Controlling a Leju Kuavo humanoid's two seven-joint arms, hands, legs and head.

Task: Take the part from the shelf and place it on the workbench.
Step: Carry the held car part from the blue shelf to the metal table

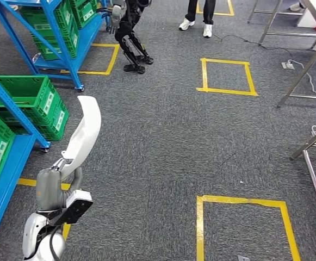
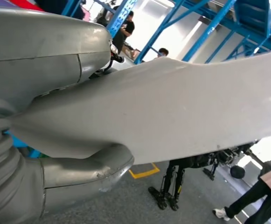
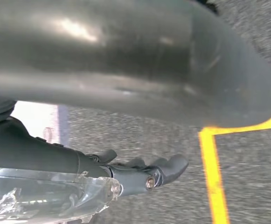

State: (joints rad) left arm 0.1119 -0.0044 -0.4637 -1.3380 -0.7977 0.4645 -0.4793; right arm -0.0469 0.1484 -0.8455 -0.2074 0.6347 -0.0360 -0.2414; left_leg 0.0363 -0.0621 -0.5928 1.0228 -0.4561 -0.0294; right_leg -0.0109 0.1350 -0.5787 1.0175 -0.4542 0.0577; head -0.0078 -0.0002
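Green crates (image 1: 32, 100) sit beside the robot hand (image 1: 51, 187); yellow floor squares (image 1: 227, 76), another robot (image 1: 131, 32) and a person's legs (image 1: 199, 16) lie well beyond.

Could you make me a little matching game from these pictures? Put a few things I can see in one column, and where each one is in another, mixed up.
Things:
1. long white curved plastic part
2. green plastic crates
3. yellow tape square
4. white trainers

Places:
A. stuck flat on the grey carpet
B. on a person's feet, at the far edge of the head view
C. held in the robot's left hand
D. on the blue metal shelves

Pairs: 1-C, 2-D, 3-A, 4-B
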